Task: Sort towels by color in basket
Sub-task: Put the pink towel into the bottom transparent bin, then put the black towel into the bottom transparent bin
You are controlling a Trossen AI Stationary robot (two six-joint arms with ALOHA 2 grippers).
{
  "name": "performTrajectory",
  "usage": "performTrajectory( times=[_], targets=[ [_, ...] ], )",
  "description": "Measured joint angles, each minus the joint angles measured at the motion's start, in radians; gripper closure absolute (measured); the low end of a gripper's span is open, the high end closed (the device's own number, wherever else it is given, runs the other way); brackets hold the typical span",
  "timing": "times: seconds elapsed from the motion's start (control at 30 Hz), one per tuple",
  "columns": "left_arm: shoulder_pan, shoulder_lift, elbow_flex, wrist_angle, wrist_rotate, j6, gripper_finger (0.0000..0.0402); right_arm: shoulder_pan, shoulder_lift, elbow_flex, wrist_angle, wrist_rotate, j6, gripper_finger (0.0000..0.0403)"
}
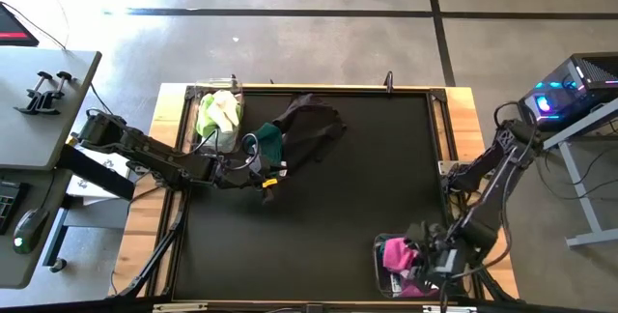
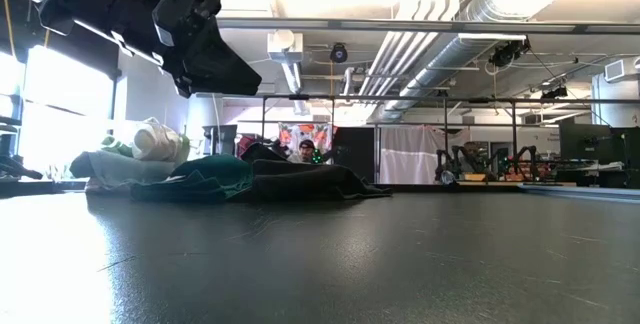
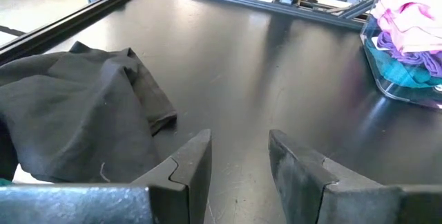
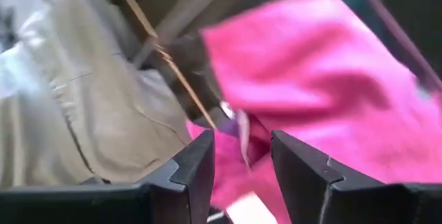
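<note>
While my left gripper (image 3: 238, 165) hangs part-open and empty beside the black towel (image 3: 76, 106), my right gripper (image 4: 242, 165), also part-open, hovers over the magenta towel (image 4: 324, 86) in its basket (image 1: 381, 265).

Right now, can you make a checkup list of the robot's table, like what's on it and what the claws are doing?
Surface: black mat in a wooden frame, mostly bare.
Job's things: lime and cream towels in a clear bin at the back left; dark teal towel and black cloth loose on the mat; magenta towel in a clear bin at the front right.
Clutter: nothing seen.
Grippers: left gripper open above the mat by the black cloth; right gripper open over the magenta towel.
Cables: nothing seen on the mat.
Surroundings: desks either side, lit computer at the right.
</note>
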Motion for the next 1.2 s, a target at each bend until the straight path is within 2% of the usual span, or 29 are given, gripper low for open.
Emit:
performTrajectory(
  times=[0.13,0.27,0.33,0.47,0.77,0.97,1.2],
  targets=[
    [0.000,0.000,0.000,0.000,0.000,0.000,0.0273,0.035,0.000,-0.025,-0.029,-0.049,0.133,0.0263],
    [0.000,0.000,0.000,0.000,0.000,0.000,0.0273,0.052,0.000,-0.119,0.087,-0.154,0.271,0.0263],
    [0.000,0.000,0.000,0.000,0.000,0.000,0.0273,0.055,0.000,-0.166,0.153,-0.179,0.263,0.0263],
    [0.000,0.000,0.000,0.002,-0.008,-0.001,0.0273,0.049,0.000,-0.197,0.214,-0.123,0.135,0.0263],
    [0.000,0.000,0.000,0.007,-0.021,0.007,0.0273,-0.044,0.000,-0.100,0.205,0.050,-0.255,0.0263],
    [0.000,0.000,0.000,0.007,-0.022,0.008,0.0273,-0.127,0.000,-0.095,0.206,0.198,-0.478,0.0263],
    [0.000,0.000,0.000,0.007,-0.022,0.007,0.0273,-0.214,0.000,-0.094,0.214,0.173,-0.559,0.0261]
  ],
)
